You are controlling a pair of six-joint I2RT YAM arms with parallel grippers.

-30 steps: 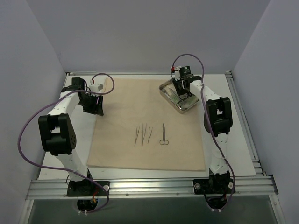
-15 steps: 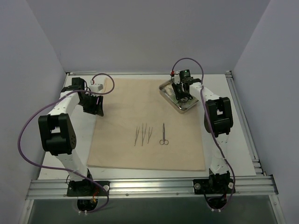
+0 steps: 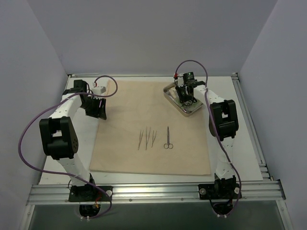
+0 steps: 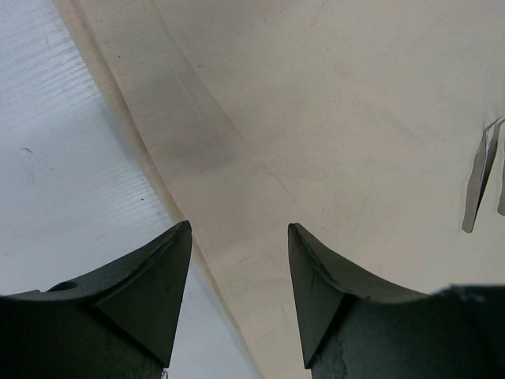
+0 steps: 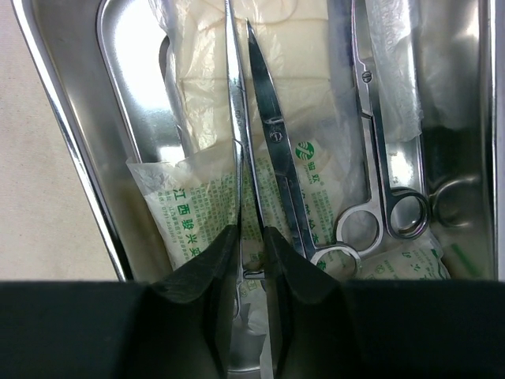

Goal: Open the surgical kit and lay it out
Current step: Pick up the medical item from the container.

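While the right gripper has scissors between its jaws in the tray, the left gripper hangs released over the cloth.

**Camera layout: one fixed overview, two wrist close-ups**

The top external camera sits high behind the arms and looks down and forward over the whole bench. The left arm's base and right arm's base lie along the bottom of the frame. The left wrist camera looks steeply down past the left end effector, close above the cloth wrap. The tweezers at its right edge appear at the overview's centre. The right wrist camera looks past the right end effector, very close into the steel tray, which sits upper right of centre in the overview.
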